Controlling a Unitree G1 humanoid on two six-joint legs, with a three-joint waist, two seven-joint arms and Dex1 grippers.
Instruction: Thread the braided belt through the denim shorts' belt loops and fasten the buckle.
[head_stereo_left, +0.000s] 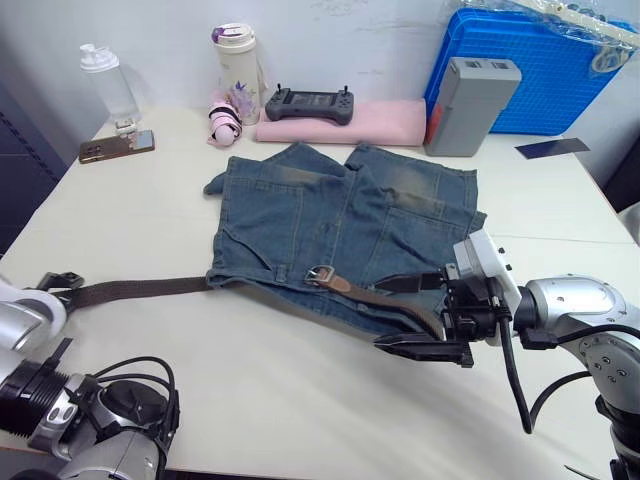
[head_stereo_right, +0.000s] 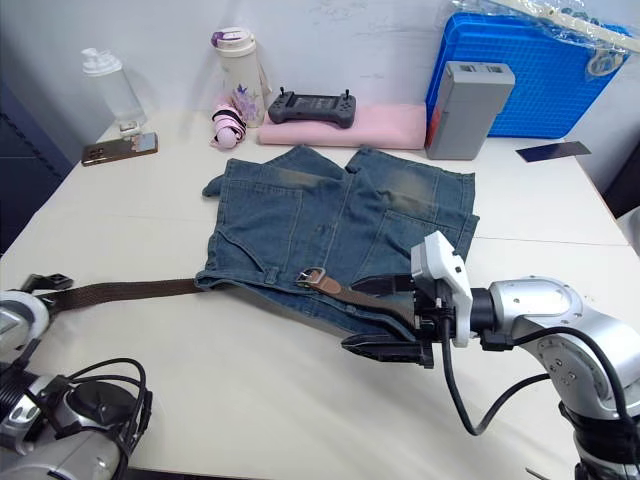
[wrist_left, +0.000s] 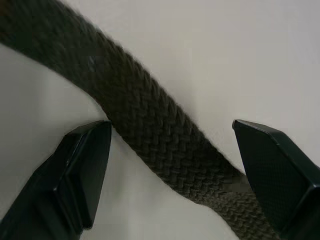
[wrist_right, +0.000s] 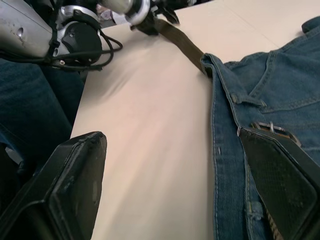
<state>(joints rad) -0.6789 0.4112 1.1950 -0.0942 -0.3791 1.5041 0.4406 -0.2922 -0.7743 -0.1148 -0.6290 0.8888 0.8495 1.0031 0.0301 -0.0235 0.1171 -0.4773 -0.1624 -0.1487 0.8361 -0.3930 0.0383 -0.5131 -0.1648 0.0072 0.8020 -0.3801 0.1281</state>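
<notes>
- The faded blue-grey denim shorts (head_stereo_left: 345, 235) are spread flat on the cream table (head_stereo_left: 300, 400).
- The dark brown braided belt (head_stereo_left: 140, 288) is laid leftward from the waistband; its silver buckle (head_stereo_left: 321, 275) rests on the denim.
- The left gripper (wrist_left: 170, 150) is held spread astride the strap.
- The right gripper (head_stereo_right: 385, 318) is held spread over the waistband.

Coarse woven braided belt (wrist_left: 150, 130) with a shiny metal buckle (head_stereo_left: 320, 273) lies on faded cloth denim shorts (head_stereo_left: 300, 215) over the smooth matt table (head_stereo_left: 150, 215), near matt black plastic pincer fingers (wrist_left: 85, 165).
</notes>
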